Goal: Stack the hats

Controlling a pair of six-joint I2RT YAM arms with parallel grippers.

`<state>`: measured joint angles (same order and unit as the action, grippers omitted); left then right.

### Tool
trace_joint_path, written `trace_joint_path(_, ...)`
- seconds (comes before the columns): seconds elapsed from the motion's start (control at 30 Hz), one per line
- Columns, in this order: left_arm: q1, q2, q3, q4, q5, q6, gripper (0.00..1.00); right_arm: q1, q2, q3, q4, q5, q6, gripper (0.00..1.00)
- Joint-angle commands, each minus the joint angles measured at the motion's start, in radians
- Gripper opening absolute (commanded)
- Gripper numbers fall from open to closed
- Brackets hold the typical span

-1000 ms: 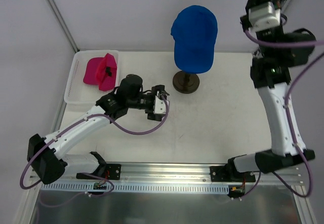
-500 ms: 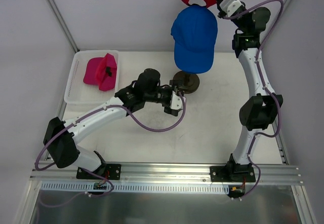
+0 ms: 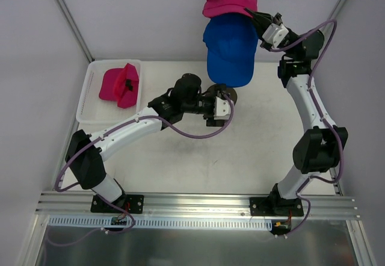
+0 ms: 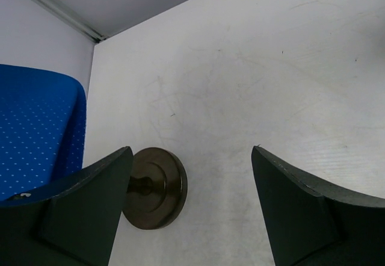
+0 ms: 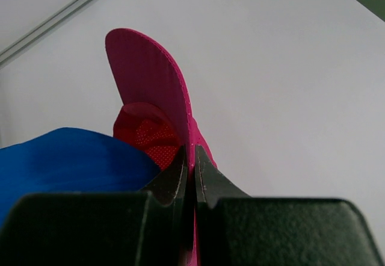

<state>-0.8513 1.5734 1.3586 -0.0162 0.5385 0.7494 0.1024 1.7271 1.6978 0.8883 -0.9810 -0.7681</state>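
Right gripper (image 3: pixel 255 18) is clamped on the magenta pink cap (image 3: pixel 228 1) at the upper centre of the top view. In the right wrist view its two dark fingers (image 5: pixel 174 176) are pressed together with only the thin pink fabric between them. A smooth curved flap with a stitched edge, apparently the brim, rises from that pinch. Behind the flap the inside of the cap (image 5: pixel 153 79) shows as darker, finely dotted cloth.

This cap lies over the crown of the royal blue cap (image 3: pixel 230 43). The views do not settle whether it rests on the blue cap or hangs just above. The blue cap hangs rounded and full, its brim pointing down toward the lower part of the frame. Close up its cloth (image 4: pixel 36 127) is speckled with small pale dots.

The left gripper (image 3: pixel 224 106) is spread wide and grips nothing, at mid-frame just beside the dark round stand base (image 4: pixel 157 186) on the white table (image 3: pixel 258 145). The base sits next to the left-hand finger (image 4: pixel 90 212) in the wrist view.

A second pink cap (image 3: pixel 120 84) lies folded and rumpled in the white basket (image 3: pixel 90 112) at the left of the top view, a small dark fitting on it.
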Motion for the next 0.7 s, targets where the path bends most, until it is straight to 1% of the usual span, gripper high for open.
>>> trace_joint_path(0.0, -0.008, 0.005, 0.062, 0.053, -0.014, -0.062, 0.81, 0.000, -0.112, -0.098, 0.127, -0.064, -0.052, 0.01)
trace_joint_path(0.27, -0.008, 0.019, 0.068, 0.084, -0.055, -0.050, 0.81, -0.007, -0.210, -0.245, 0.132, -0.061, -0.095, 0.00)
trace_joint_path(0.47, -0.006, 0.031, 0.066, 0.102, -0.081, -0.018, 0.80, -0.009, -0.235, -0.349, 0.132, -0.073, -0.148, 0.00)
trace_joint_path(0.53, -0.008, 0.033, 0.060, 0.105, -0.075, -0.021, 0.80, -0.007, -0.230, -0.356, 0.135, -0.038, -0.155, 0.00)
trace_joint_path(0.67, -0.008, 0.036, 0.057, 0.105, -0.080, -0.028, 0.81, -0.007, -0.183, -0.296, 0.129, 0.040, -0.152, 0.01)
